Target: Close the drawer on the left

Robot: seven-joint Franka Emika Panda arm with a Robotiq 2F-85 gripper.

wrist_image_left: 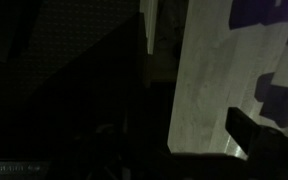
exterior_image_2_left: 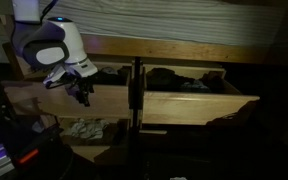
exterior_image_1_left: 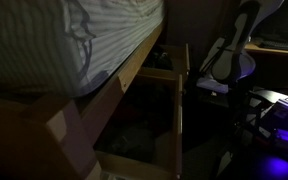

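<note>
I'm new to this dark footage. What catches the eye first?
The white robot arm stands out, its fingers by the front panel of the pulled-out drawer under the bed frame. A striped mattress spans above, and a second drawer stands open beside it.

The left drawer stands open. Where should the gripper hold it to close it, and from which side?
Probably the top edge of the drawer front panel, from above: the board is thin and plain, no handle shows, and the top is open. The gripper hangs near that edge.

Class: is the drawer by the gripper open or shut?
Open: the drawer juts out from under the bed frame, its dark interior exposed.
</note>
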